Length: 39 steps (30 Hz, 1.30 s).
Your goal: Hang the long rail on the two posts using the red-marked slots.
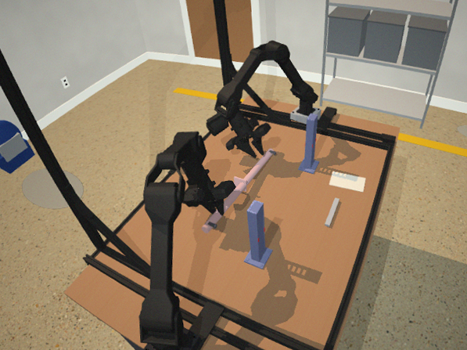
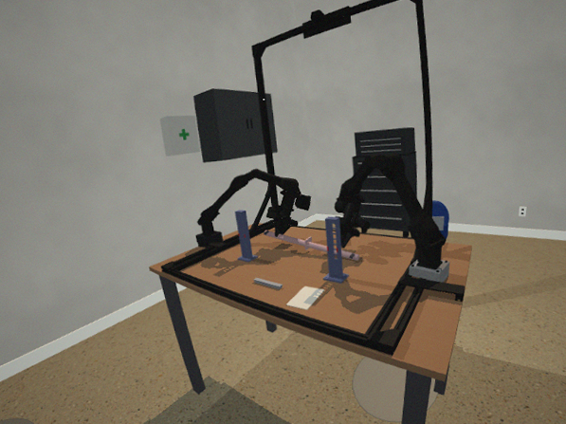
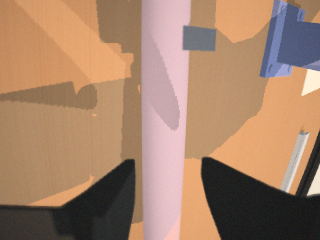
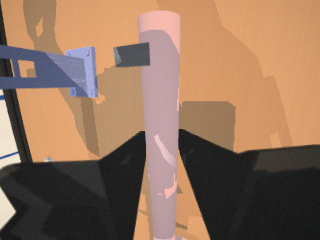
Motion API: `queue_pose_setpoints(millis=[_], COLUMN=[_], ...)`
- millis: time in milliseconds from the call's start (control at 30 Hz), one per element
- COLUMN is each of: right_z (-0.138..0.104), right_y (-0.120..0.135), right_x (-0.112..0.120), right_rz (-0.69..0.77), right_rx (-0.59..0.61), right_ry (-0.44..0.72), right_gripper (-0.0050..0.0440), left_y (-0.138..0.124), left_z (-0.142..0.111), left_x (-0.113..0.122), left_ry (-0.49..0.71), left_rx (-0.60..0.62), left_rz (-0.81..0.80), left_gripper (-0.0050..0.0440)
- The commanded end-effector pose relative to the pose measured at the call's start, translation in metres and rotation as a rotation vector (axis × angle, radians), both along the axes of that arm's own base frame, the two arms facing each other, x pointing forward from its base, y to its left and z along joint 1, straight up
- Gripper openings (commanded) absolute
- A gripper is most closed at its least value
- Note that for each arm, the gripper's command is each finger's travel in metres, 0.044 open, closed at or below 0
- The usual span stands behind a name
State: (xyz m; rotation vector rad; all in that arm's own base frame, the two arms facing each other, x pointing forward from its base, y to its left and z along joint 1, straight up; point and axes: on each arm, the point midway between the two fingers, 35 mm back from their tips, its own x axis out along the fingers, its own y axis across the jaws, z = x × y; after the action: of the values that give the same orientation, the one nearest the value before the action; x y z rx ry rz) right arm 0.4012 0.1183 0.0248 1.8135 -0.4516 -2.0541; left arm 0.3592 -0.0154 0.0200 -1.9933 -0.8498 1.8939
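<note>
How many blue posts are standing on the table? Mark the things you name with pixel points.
2: one blue post (image 1: 310,134) (image 2: 330,256) (image 3: 302,45) near the white card (image 1: 347,183) (image 2: 303,298) (image 3: 312,82), the other (image 1: 255,233) (image 2: 243,233) (image 4: 57,70) farther from that card. Neither is hidden, and I see no sign of more.

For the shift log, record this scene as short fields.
rail: pink, off both posts
posts: two, blue, upright
right hand: shut on the rail
left hand: open, over the rail
gray bar: lying on the table
hanging: not done
</note>
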Motion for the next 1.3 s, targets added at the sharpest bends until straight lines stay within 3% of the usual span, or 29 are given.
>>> queue_pose_setpoints(millis=[0,833,967,1067,1167,1267], right_z=[0.001,0.001,0.001,0.001,0.001,0.001], right_y=[-0.001,-0.001,-0.001,-0.001,-0.001,-0.001], right_x=[0.001,0.001,0.001,0.001,0.001,0.001], right_rz=[0.001,0.001,0.001,0.001,0.001,0.001], right_rx=[-0.004,-0.004,-0.004,-0.004,-0.004,-0.004], right_ry=[-0.004,-0.004,-0.004,-0.004,-0.004,-0.004], right_gripper=[0.0,0.0,0.0,0.0,0.0,0.0], left_y=[0.001,0.018,0.018,0.018,0.018,0.018], left_z=[-0.002,-0.026,-0.026,-0.026,-0.026,-0.026], left_x=[0.0,-0.002,0.0,0.0,0.0,0.0], left_ry=[0.013,0.013,0.013,0.013,0.013,0.013], left_rx=[0.005,0.006,0.006,0.006,0.006,0.006], left_rz=[-0.013,-0.013,-0.013,-0.013,-0.013,-0.013], left_gripper=[0.016,0.016,0.0064,0.0064,0.0,0.0])
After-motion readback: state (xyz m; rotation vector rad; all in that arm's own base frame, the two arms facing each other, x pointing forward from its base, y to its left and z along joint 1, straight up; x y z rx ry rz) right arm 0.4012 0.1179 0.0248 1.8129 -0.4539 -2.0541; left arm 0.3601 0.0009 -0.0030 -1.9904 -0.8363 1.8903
